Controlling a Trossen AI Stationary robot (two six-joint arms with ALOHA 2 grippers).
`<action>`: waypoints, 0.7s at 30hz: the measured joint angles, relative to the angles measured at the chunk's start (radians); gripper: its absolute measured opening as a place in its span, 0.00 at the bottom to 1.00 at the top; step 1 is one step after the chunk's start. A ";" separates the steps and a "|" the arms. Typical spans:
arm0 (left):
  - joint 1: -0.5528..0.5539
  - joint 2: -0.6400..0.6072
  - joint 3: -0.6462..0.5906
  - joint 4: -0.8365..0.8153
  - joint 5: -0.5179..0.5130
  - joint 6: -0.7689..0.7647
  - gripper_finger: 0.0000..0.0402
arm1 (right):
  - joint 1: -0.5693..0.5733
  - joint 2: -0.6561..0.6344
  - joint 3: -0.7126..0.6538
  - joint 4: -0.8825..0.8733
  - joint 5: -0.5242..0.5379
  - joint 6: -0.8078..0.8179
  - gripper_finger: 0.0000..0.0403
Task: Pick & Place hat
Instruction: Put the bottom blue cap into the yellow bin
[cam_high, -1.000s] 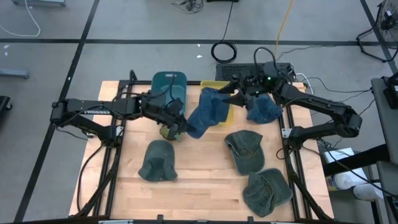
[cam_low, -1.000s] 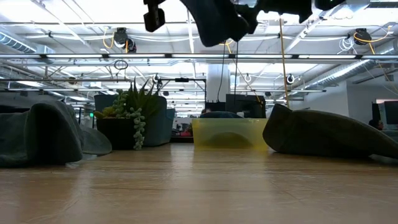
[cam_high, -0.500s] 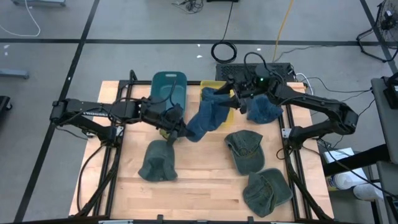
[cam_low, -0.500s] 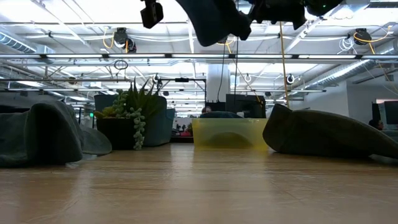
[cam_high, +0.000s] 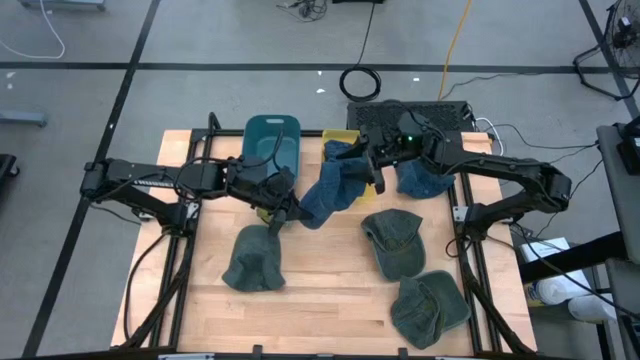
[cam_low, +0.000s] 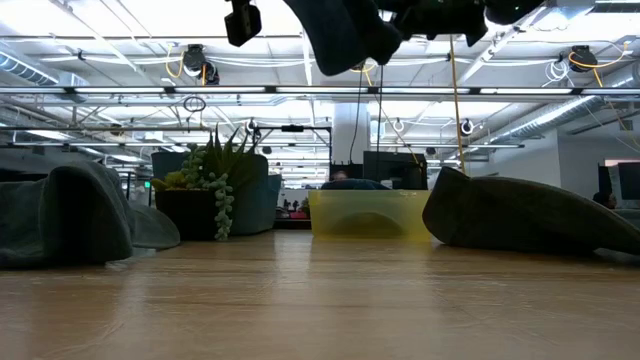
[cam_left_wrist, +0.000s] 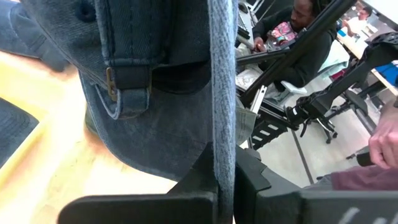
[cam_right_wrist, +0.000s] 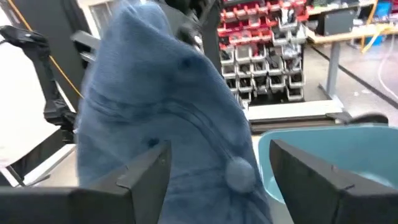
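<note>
1. The blue hat (cam_high: 333, 185) hangs in the air near the worktop's (cam_high: 320, 290) far edge, in front of the teal bin (cam_high: 272, 140) and the yellow bin (cam_high: 345, 138); the left hand (cam_high: 285, 206) is pressed together on its lower edge.
2. The right hand (cam_high: 377, 168) sits at the hat's other end, fingers spread on either side of the crown; whether they touch the cloth I cannot tell.
3. To do the handover well, the right hand should bite deep into the cloth before the left lets go, or the hat may drop.
4. Four more hats lie on the worktop: green hats (cam_high: 397, 240) (cam_high: 430, 308) (cam_high: 252, 257) nearer the front and another blue hat (cam_high: 424, 180) at the far right corner; keep the hanging cloth clear of them.
</note>
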 joint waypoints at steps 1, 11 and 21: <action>0.000 0.000 0.000 0.000 0.000 0.000 0.02 | 0.003 0.001 0.000 -0.009 0.000 0.000 0.62; 0.000 0.000 0.000 0.001 0.002 -0.012 0.02 | 0.042 0.010 0.000 -0.048 0.048 -0.060 0.37; 0.000 0.000 0.000 -0.005 0.002 -0.014 0.02 | 0.064 -0.014 0.000 -0.030 0.044 -0.102 0.02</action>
